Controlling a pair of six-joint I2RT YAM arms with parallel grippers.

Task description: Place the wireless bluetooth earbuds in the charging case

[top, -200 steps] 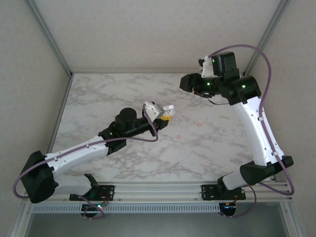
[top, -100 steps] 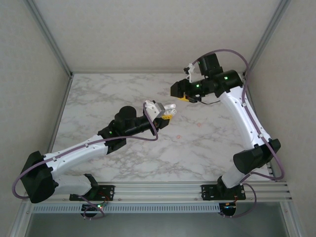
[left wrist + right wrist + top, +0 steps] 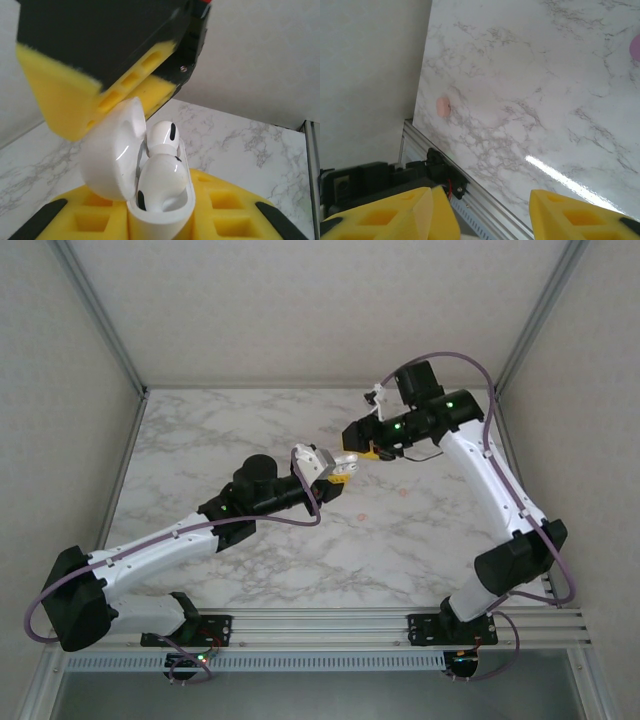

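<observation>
Since a moment ago my right arm has swung in from the far corner. Now my right claw [image 3: 358,440] hangs just beside my left claw [image 3: 340,468], above the marble table [image 3: 200,440].

My left claw is squeezed tight on the white charging case [image 3: 165,225]. It holds the case up off the table with the lid [image 3: 110,155] tipped open. Two white earbuds [image 3: 160,175] sit inside. One looks a bit higher than the other.

My right claw is partly open and has nothing in it. One of its yellow fingers [image 3: 75,100] is right over the lid. I cannot tell if it is touching the lid.

I think these two buds are nearly done. What is left is to push them all the way down and shut the lid. For that, my right finger should press softly on the top of the lid. My left claw has to keep its grip so the case does not tip or slip.

A little peach-pink bud [image 3: 443,106] lies alone on the table, far from the case.
</observation>
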